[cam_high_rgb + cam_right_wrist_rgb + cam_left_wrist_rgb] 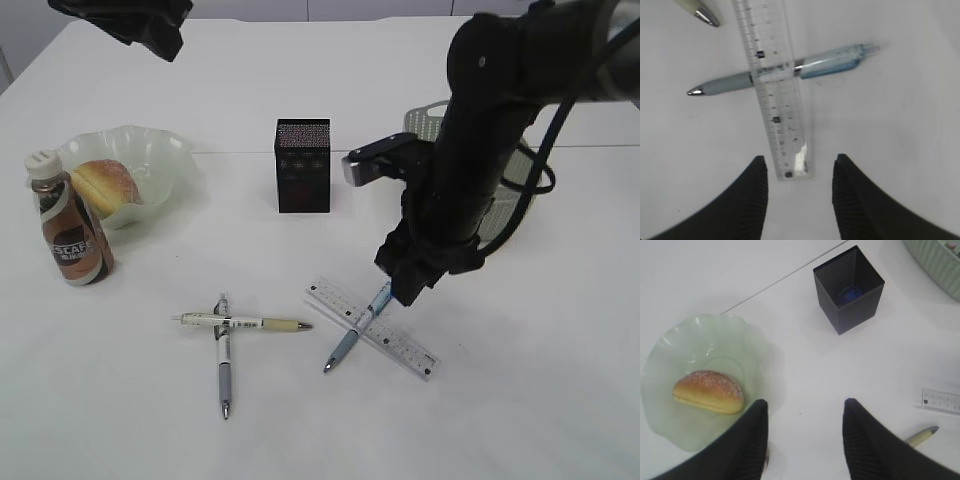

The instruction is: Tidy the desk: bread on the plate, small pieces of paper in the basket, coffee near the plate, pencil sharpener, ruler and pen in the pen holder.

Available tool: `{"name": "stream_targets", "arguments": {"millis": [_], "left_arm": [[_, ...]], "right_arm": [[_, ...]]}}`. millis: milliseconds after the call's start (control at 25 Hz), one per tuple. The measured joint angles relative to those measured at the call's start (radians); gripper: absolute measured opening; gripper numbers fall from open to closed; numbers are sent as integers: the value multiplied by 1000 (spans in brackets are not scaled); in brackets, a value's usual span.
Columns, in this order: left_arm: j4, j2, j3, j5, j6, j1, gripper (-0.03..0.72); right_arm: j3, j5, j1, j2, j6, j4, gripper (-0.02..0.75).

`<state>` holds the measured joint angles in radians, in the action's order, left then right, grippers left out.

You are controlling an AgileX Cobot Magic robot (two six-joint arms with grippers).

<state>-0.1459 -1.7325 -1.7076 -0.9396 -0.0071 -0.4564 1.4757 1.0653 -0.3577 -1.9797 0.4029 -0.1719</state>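
Pens: three — a blue pen [357,331] under the ruler, a cream pen [245,322] crossing a grey pen [223,357]
Ruler [371,327]: one
Pen holder [302,166]: one
Plate [160,165]: one
Bread [105,186]: one
Coffee bottle [71,222]: one
Basket [520,190]: one

Exterior camera slants down at the desk; wrist cameras look straight down (both catching the ruler [774,90]).

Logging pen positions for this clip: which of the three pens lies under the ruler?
The blue pen: the clear ruler crosses over its middle. The other two pens lie crossed on each other, left of the ruler.
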Motion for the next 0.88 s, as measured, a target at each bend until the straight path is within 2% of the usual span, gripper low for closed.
{"name": "stream_targets", "arguments": {"millis": [160,360,880], "left_arm": [[-32,11,0,-41,0,0,360],[-57,13,0,-66,0,0,360],[-69,13,0,-74,0,0,360]], "right_arm": [[-70,-103,-20,0,52,-64,317],[-72,-162,-22,0,76,-149,317],[-72,-194,-22,0,81,-158,323]]}}
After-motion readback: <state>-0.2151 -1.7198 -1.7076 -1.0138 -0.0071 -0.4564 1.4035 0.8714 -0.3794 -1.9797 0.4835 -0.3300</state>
